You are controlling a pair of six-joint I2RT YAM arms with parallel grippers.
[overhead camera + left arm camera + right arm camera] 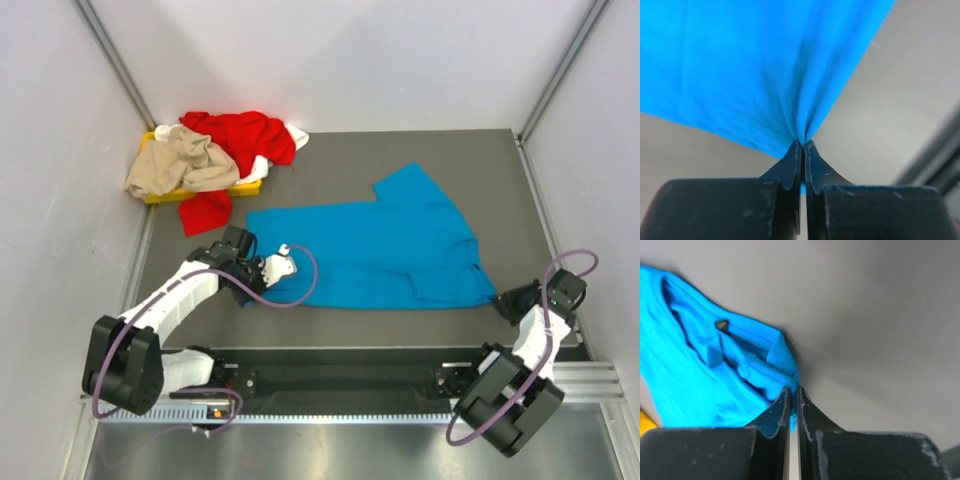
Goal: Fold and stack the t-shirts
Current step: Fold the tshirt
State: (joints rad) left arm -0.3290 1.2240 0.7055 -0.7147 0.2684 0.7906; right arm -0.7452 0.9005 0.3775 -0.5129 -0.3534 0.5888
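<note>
A bright blue t-shirt (370, 250) lies spread across the middle of the dark table. My left gripper (262, 285) is shut on its near left corner; in the left wrist view the blue cloth (765, 70) bunches into the pinched fingertips (803, 144). At the shirt's near right corner my right gripper (503, 300) is shut on the cloth, and the right wrist view shows the blue fabric (705, 375) caught between the closed tips (793, 390). A red t-shirt (240, 140), a beige one (180, 165) and a bit of white cloth (296, 135) lie heaped at the back left.
The heap rests on a flat yellow tray (205, 192) in the back left corner. White walls close in the table on three sides. A black rail (350, 375) with both arm bases runs along the near edge.
</note>
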